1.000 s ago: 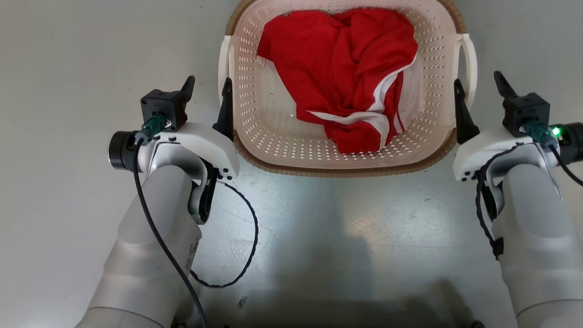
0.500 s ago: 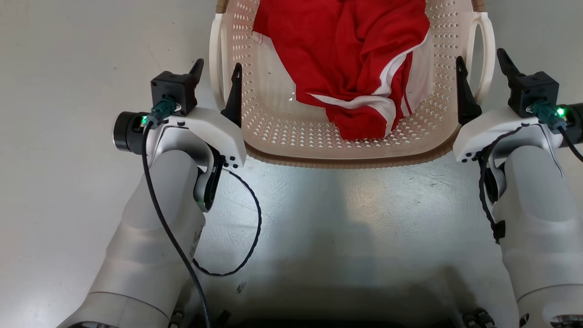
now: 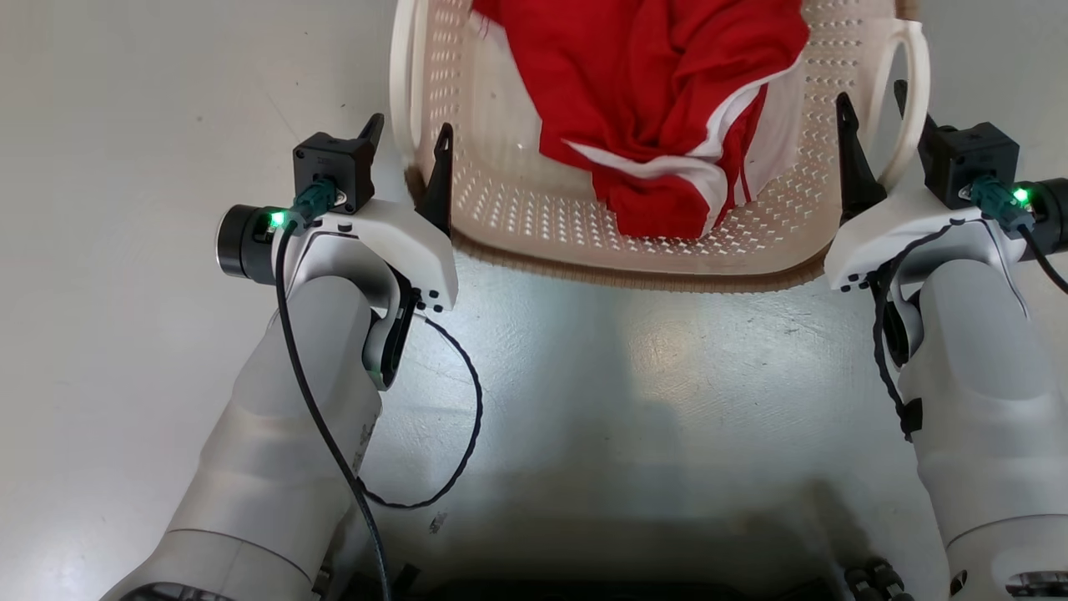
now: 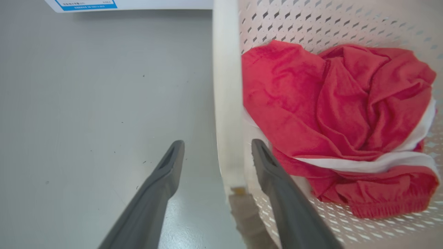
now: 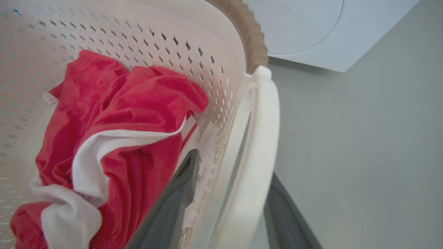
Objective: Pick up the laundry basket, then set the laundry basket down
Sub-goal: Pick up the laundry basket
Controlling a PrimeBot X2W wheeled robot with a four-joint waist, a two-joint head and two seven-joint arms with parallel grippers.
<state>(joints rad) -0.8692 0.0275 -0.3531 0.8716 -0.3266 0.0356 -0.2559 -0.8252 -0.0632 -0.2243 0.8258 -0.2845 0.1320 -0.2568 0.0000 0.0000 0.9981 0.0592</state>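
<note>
1. Left gripper spread open; one finger inside the laundry basket, the other outside, straddling the left handle; in the left wrist view there is a gap on both sides of that handle.
2. Right gripper likewise spread, astride the right handle; outer finger partly hidden behind the loop, so contact cannot be told.
3. Open grey floor to the outside of each arm and in front of the near brown rim; black cable loops off the left forearm above the floor.
4. Basket sits straight ahead between both grippers, its far end cut by the head view's top edge; inside, one crumpled red garment with white stripes, heaped toward the right wall.
5. White appliance with a round panel stands beyond the basket; floor smooth, lightly scuffed, glossy near the robot.
</note>
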